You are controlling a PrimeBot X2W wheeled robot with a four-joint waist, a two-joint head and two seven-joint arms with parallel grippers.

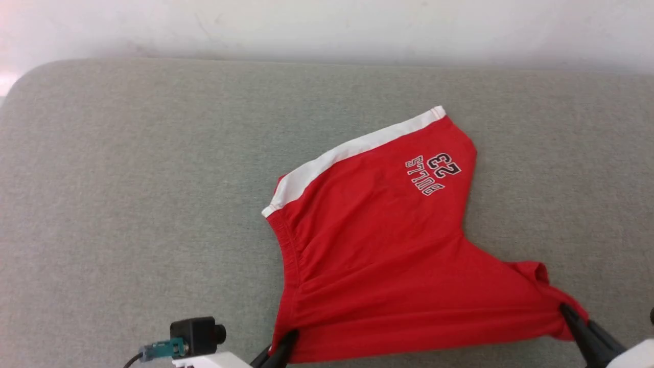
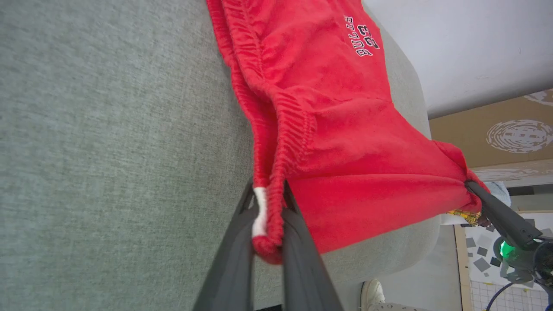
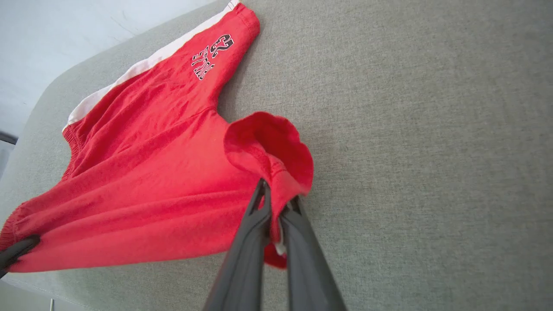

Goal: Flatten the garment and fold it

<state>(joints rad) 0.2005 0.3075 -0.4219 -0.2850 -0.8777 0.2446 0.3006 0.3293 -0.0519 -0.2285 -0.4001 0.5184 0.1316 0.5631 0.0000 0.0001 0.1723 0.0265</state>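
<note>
Left gripper pinching waistband corner, right gripper clamping leg hem — I'm stretching garment taut over grey cushion. Flattening step; next — lowering it evenly, I judge.

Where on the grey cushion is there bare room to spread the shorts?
Free: the cushion left of the waistband, and the strip between shorts and wall. Crowded: the near edge, where left gripper and right gripper pinch the shorts.
</note>
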